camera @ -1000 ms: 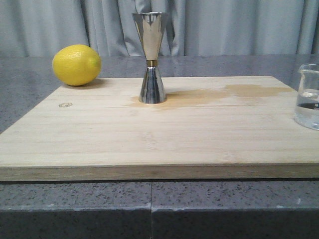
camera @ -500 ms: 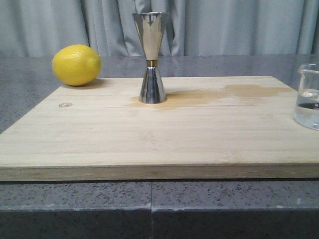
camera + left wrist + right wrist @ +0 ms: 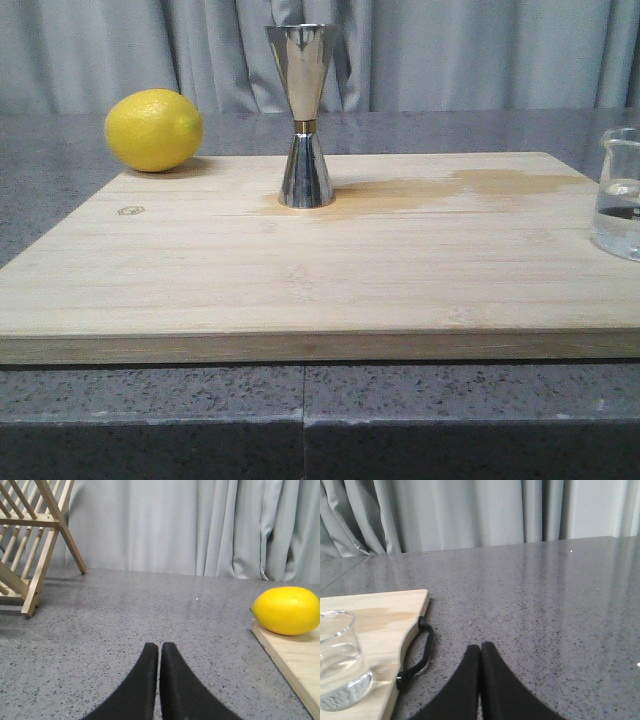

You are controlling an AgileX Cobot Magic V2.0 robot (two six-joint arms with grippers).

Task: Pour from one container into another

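Observation:
The steel hourglass jigger (image 3: pixel 302 115) stands upright at the back middle of the wooden board (image 3: pixel 300 270). A small clear glass beaker (image 3: pixel 620 195) holding some clear liquid stands at the board's right edge, also seen in the right wrist view as the beaker (image 3: pixel 337 660). My left gripper (image 3: pixel 159 647) is shut and empty over the grey counter, left of the board. My right gripper (image 3: pixel 480 647) is shut and empty over the counter, to the right of the board and beaker. Neither gripper shows in the front view.
A yellow lemon (image 3: pixel 153 130) rests at the board's back left corner, also visible as the lemon (image 3: pixel 286 610). A wooden dish rack (image 3: pixel 30 540) stands on the counter further left. The board has a black handle (image 3: pixel 417 652) on its right end. Grey curtains hang behind.
The beaker at the right edge appears slightly further right in the front view than a second ago. Nothing else has moved.

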